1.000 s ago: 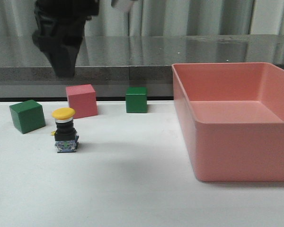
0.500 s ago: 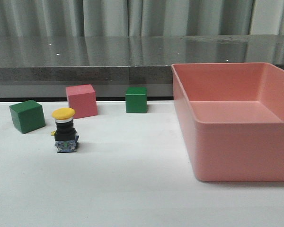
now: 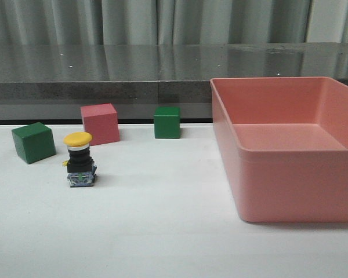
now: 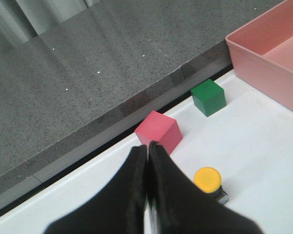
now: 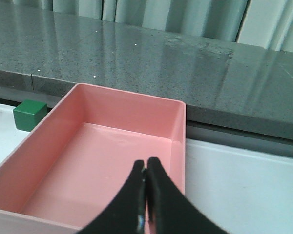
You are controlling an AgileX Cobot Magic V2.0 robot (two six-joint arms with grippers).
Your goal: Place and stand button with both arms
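Note:
The button (image 3: 79, 161) stands upright on the white table at the left, yellow cap up, bluish base down. It also shows in the left wrist view (image 4: 208, 180), seen from above. My left gripper (image 4: 148, 146) is shut and empty, high above the table beside the button. My right gripper (image 5: 145, 165) is shut and empty, high over the pink bin (image 5: 102, 156). Neither gripper shows in the front view.
A pink cube (image 3: 100, 123) and a green cube (image 3: 33, 142) sit just behind the button. Another green cube (image 3: 167, 122) sits farther right. The big pink bin (image 3: 290, 150) fills the right side. A dark counter (image 3: 104, 69) runs along the back.
A black arm that hung at the top left earlier has gone up out of the front view. The button and cubes have not moved.

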